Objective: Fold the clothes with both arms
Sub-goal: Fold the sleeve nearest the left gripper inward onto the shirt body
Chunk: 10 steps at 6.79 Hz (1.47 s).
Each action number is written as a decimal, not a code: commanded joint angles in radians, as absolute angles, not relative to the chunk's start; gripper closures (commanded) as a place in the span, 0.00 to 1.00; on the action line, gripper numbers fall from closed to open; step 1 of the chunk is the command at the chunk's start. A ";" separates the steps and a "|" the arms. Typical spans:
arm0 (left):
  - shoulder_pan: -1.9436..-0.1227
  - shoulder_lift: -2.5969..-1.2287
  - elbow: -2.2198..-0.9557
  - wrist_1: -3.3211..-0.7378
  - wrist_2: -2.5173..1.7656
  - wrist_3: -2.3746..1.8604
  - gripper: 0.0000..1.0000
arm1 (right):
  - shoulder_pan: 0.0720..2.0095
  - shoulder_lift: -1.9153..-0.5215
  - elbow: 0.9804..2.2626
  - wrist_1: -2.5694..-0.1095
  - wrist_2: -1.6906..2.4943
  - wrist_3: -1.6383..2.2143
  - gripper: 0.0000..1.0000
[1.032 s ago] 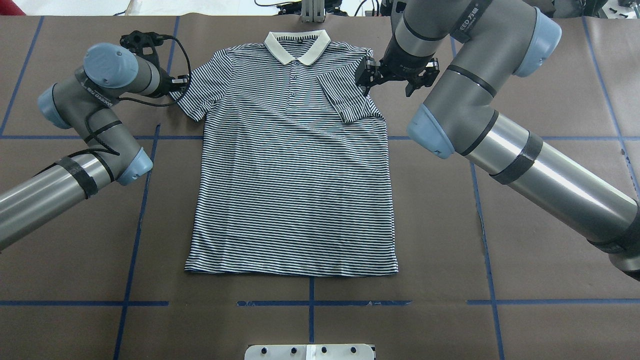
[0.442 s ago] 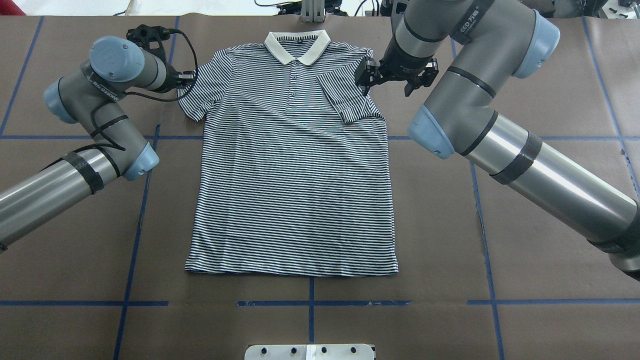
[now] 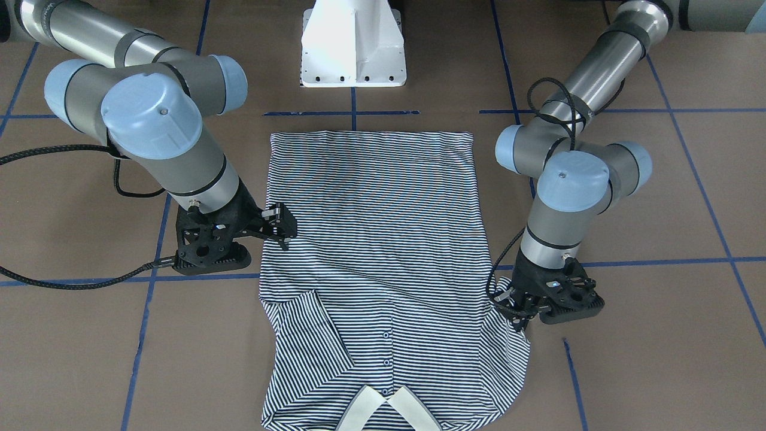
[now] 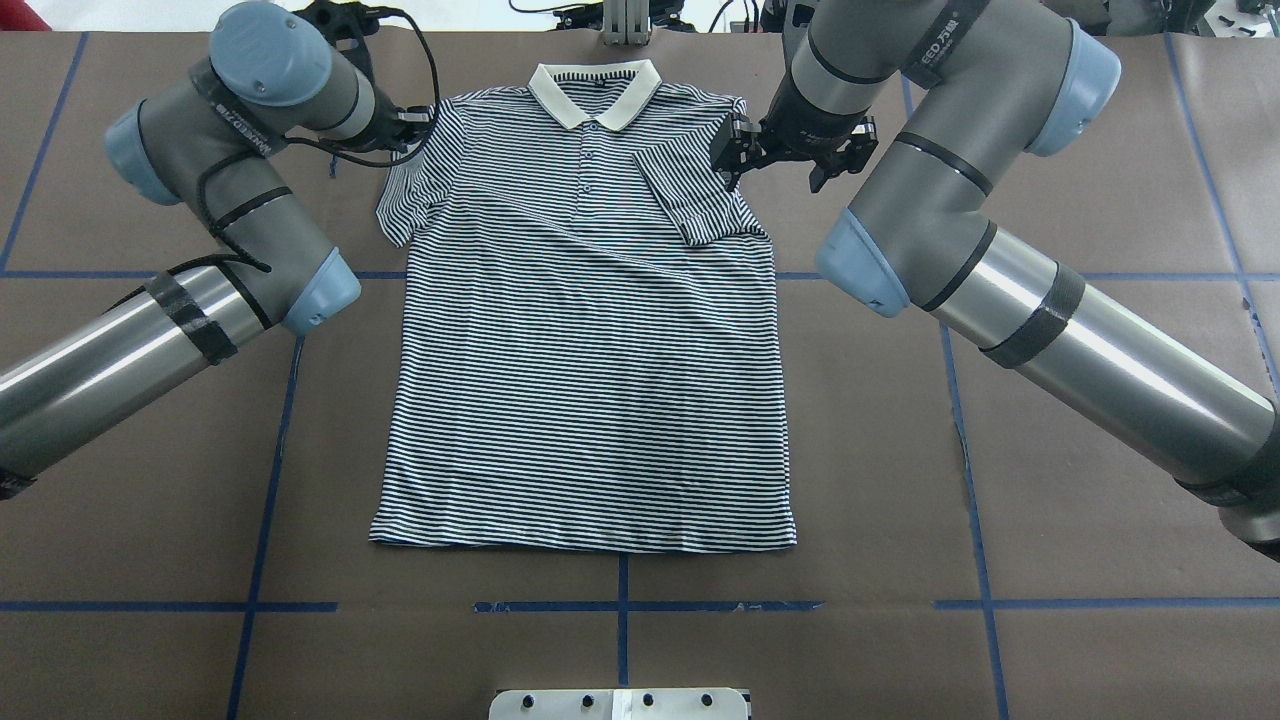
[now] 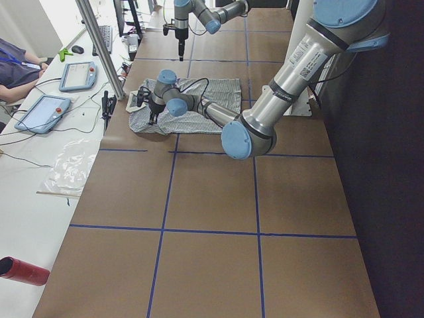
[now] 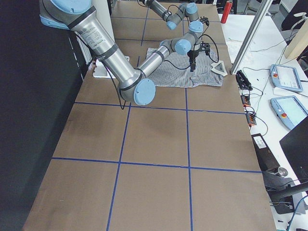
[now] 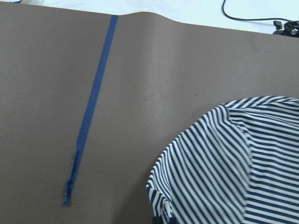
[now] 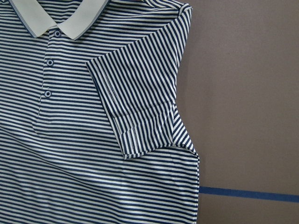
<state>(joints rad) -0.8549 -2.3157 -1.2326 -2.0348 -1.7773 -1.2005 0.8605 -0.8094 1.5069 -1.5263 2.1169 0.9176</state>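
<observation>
Shirt: Your striped polo shirt (image 4: 590, 380) lies face up and spread out on the brown surface (image 4: 1050, 520). Its cream collar (image 4: 595, 95) is at the end away from the robot and its hem is toward the white pedestal base (image 3: 353, 45).
Right sleeve: You'll see the right sleeve (image 4: 700, 195) folded inward, lying on the chest beside the buttoned placket.
Left sleeve: The left sleeve (image 4: 410, 195) sits out to the side, with its hem drawn up and bunched toward the left jaws.
Left jaws: At the end of the left arm (image 4: 240, 130), the left jaws are low at that sleeve's hem and pinched closed on the fabric. The wrist view shows you only a dark tip against the hem.
Right jaws: On the right arm (image 4: 1000, 280), the right jaws stand spread apart and hold nothing. They hang over the shirt's side edge, just beside the folded sleeve.
Markings: Blue tape lines (image 4: 620, 606) cross the surface around the shirt.
</observation>
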 commanded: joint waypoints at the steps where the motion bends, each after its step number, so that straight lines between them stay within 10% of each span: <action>1: -0.804 -2.419 -1.147 -2.008 -1.772 -1.362 1.00 | 0.861 -0.816 1.506 -1.526 2.117 0.917 0.00; 5: -0.782 -2.534 -0.942 -2.183 -1.744 -1.405 1.00 | 0.861 -0.824 1.506 -1.525 2.115 0.913 0.00; 6: -0.779 -2.536 -0.927 -2.209 -1.744 -1.387 0.01 | 0.859 -0.824 1.505 -1.522 2.115 0.911 0.00; 10: -0.785 -2.507 -1.004 -2.244 -1.811 -1.306 0.00 | 0.861 -0.827 1.525 -1.520 2.117 0.923 0.00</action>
